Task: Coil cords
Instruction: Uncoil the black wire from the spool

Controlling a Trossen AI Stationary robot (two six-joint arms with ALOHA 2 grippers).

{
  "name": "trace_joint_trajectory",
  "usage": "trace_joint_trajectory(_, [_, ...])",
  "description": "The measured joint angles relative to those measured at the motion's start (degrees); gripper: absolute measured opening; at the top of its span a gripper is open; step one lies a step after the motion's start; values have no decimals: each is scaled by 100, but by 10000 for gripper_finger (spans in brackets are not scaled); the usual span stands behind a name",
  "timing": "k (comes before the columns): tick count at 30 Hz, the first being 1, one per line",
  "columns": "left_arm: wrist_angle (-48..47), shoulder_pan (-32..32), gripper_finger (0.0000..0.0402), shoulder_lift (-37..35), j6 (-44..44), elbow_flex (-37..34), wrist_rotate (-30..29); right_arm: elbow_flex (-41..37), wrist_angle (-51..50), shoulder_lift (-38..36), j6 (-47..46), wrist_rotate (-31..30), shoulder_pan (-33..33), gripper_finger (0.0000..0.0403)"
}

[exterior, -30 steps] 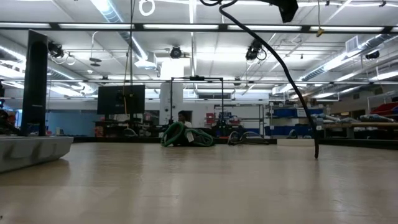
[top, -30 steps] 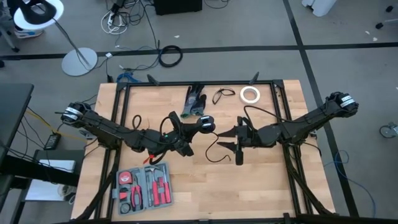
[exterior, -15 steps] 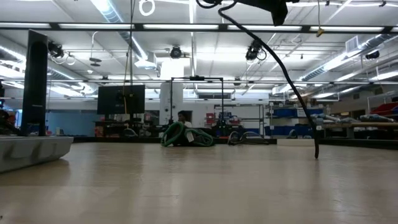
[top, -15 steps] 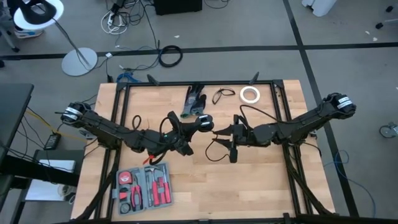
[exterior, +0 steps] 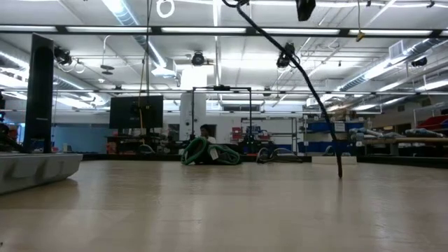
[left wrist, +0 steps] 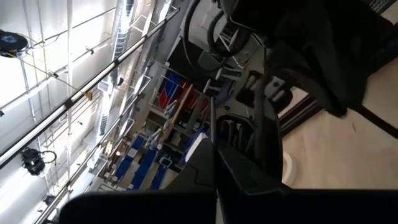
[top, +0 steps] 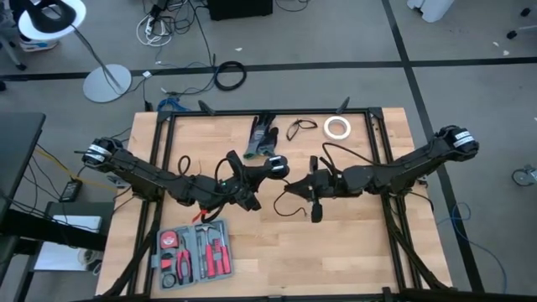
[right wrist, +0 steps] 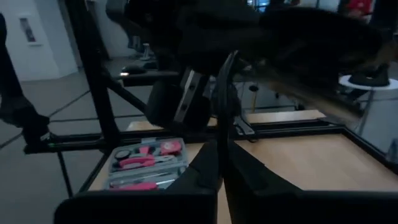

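Cord [top: 291, 190] pinched in right end effector [top: 309, 189], tail dangling.

Over your wooden table [top: 352, 252], the left gripper [top: 279, 167] grips a round cord bundle [top: 277, 165] while the right gripper [top: 307, 190] pinches its loose tail [top: 289, 201]; a tool case [top: 195, 252] lies near.

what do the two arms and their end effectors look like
Both arms are dark, slim and jointed, each with a pale silver-white cap at its outer shoulder end. The left end effector and right end effector are black with two flat, tapering fingers. Thin black cables run along the links.
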State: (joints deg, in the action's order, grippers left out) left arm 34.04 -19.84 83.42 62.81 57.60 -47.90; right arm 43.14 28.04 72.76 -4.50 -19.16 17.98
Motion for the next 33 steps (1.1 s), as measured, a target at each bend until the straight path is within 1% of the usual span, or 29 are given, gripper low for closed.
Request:
trace_joint_trajectory(2, [115, 0, 0, 0, -3, 0, 0, 83, -105, 150, -65, 168, -70, 5])
trace_joint_trajectory(5, [389, 0, 0, 0, -4, 0, 3, 325, -575, 464, -253, 444, -168, 4])
trace_joint_trajectory(7, [560, -19, 0, 0, -8, 0, 10, 490, -1024, 652, -264, 329, -202, 4])
trace_joint_trajectory(11, [548, -154, 0, 0, -73, 0, 8, 613, -1772, 650, -263, -510, -251, 4])
trace_joint_trajectory(14, [431, -280, 0, 0, -148, 0, -59, 614, -2587, 296, -464, -1247, -307, 4])
trace_joint_trajectory(17, [378, -361, 0, 2, -77, 0, -343, 615, -3527, -165, -805, -1979, -315, 4])
trace_joint_trajectory(19, [387, -399, 0, 2, 70, 0, -567, 615, -4036, -476, -1052, -2271, -257, 4])
trace_joint_trajectory(22, [372, -413, 0, 2, 222, 0, -876, 614, -4497, -851, -1297, -2473, -5, 4])
trace_joint_trajectory(24, [374, -403, 0, 2, 378, 0, -1138, 613, -4607, -1014, -1346, -2666, 244, 4])
trace_joint_trajectory(27, [320, -313, 0, 2, 556, 2, -1434, 613, -4515, -1169, -1263, -3142, 747, 4])
trace_joint_trajectory(29, [308, -227, 0, 2, 614, 2, -1602, 613, -4218, -1192, -1020, -3318, 1100, 4])
trace_joint_trajectory(33, [339, -51, 0, 2, 608, 2, -1694, 613, -3204, -1038, -292, -3293, 1668, 4])
